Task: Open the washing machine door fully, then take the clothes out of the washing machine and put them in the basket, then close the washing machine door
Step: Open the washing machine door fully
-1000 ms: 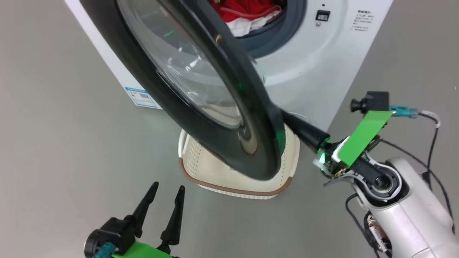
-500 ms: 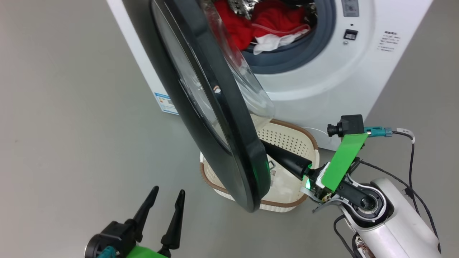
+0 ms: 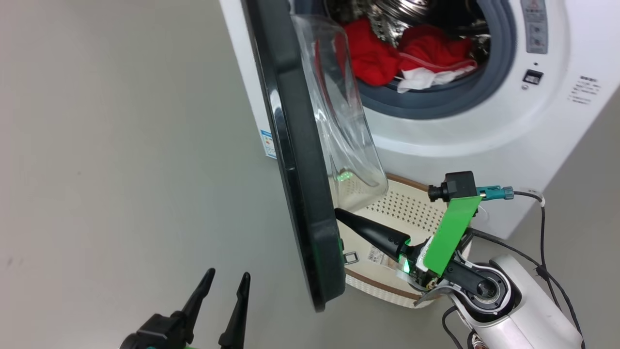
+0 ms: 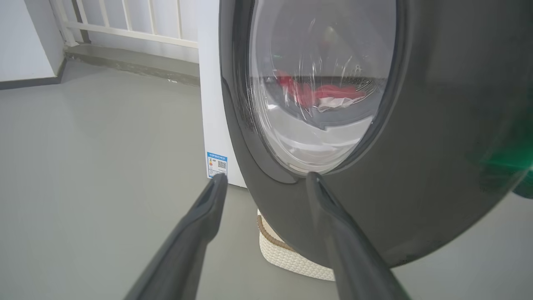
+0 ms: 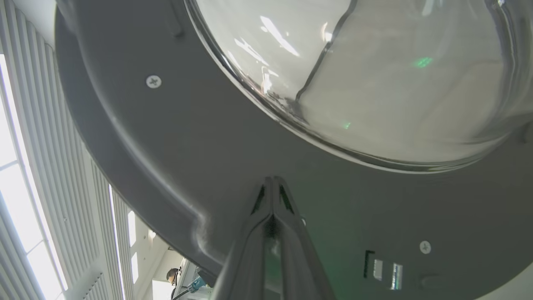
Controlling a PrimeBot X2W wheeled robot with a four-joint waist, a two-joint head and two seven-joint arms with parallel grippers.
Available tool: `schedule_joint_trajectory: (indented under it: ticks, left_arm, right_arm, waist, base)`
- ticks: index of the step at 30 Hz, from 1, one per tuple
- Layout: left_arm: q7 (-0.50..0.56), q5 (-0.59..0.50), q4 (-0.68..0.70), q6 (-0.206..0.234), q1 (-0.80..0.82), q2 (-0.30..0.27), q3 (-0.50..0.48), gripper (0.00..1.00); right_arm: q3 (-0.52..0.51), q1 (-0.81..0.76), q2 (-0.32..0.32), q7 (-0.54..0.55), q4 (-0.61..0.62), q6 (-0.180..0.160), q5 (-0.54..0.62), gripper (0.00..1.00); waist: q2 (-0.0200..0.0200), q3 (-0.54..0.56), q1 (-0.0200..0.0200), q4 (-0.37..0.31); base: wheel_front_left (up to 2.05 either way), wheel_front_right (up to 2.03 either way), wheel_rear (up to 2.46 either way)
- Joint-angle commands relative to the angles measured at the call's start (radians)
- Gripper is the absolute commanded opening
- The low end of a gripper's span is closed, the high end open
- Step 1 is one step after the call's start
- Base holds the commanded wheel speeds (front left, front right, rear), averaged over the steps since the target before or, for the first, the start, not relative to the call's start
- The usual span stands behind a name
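Right wrist view: we see clenched right pincer (image 5: 272, 180) against glossy black-rimmed round glass door (image 5: 166, 137); head view: released left pincer (image 3: 228, 273), 7 o'clock.

On my left wrist feed, a white railing (image 4: 125, 25) stood at the far edge of the grey floor (image 4: 83, 166), with a low grey ledge (image 4: 125, 62) directly under it. Left of the railing I saw a white wall (image 4: 25, 37) with a dark skirting strip (image 4: 29, 82). My right wrist feed showed pale vertical slats (image 5: 41, 166) and a person's head (image 5: 171, 275), small and distant.
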State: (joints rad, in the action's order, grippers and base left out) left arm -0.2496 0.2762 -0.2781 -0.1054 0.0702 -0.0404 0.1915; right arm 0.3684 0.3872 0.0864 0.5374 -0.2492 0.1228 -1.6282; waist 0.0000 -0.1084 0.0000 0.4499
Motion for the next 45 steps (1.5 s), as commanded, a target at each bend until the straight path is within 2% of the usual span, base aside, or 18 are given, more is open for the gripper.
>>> schedule_joint_trajectory:
  ticks: [1, 6, 18, 28, 31, 33, 34, 35, 45]
  left_arm:
    - [-0.012, 0.007, 0.023, 0.005, 0.005, -0.010, -0.031, 1.00]
    - [-0.012, 0.018, 0.028, 0.007, -0.004, -0.010, -0.035, 1.00]
    - [-0.012, 0.014, 0.055, 0.017, -0.021, -0.010, -0.066, 1.00]
    - [-0.012, 0.016, 0.059, 0.019, -0.022, -0.010, -0.069, 1.00]
    - [-0.012, 0.016, 0.055, 0.018, -0.018, -0.010, -0.067, 1.00]
    - [-0.012, 0.014, 0.052, 0.017, -0.016, -0.010, -0.066, 1.00]
    - [-0.012, 0.013, 0.050, 0.017, -0.015, -0.010, -0.065, 1.00]
    - [-0.012, 0.012, 0.049, 0.016, -0.014, -0.010, -0.065, 1.00]
    - [-0.012, 0.007, 0.045, 0.012, -0.013, -0.010, -0.068, 1.00]
  right_arm:
    - [0.023, -0.002, -0.031, 0.005, 0.035, 0.008, -0.004, 0.00]
    - [0.033, -0.015, -0.034, -0.001, 0.036, 0.008, -0.015, 0.00]
    - [0.129, 0.018, -0.036, -0.045, 0.045, 0.008, -0.080, 0.00]
    - [0.126, 0.018, -0.036, -0.072, 0.028, 0.008, -0.064, 0.00]
    - [0.112, 0.006, -0.036, -0.078, 0.020, 0.008, -0.047, 0.25]
    - [0.101, -0.005, -0.036, -0.083, 0.017, 0.008, -0.036, 0.48]
    - [0.095, -0.012, -0.036, -0.086, 0.016, 0.008, -0.029, 0.79]
    - [0.089, -0.020, -0.036, -0.089, 0.017, 0.008, -0.022, 1.00]
    - [0.047, -0.092, -0.019, -0.118, 0.006, 0.008, 0.035, 1.00]
  waist:
    - [0.0000, 0.024, 0.0000, 0.035]
    - [0.0000, 0.041, 0.0000, 0.071]
    - [0.0000, 0.032, 0.0000, 0.082]
    - [0.0000, 0.030, 0.0000, 0.080]
    - [0.0000, 0.032, 0.0000, 0.077]
    - [0.0000, 0.035, 0.0000, 0.075]
    - [0.0000, 0.037, 0.0000, 0.074]
    - [0.0000, 0.038, 0.0000, 0.073]
    - [0.0000, 0.044, 0.0000, 0.043]
  base:
    - [0.00, 0.00, 0.00]
    - [0.00, 0.00, 0.00]
    - [0.00, 0.00, 0.00]
    - [0.00, 0.00, 0.00]
    - [0.00, 0.00, 0.00]
    - [0.00, 0.00, 0.00]
    - [0.00, 0.00, 0.00]
    - [0.00, 0.00, 0.00]
    - [0.00, 0.00, 0.00]
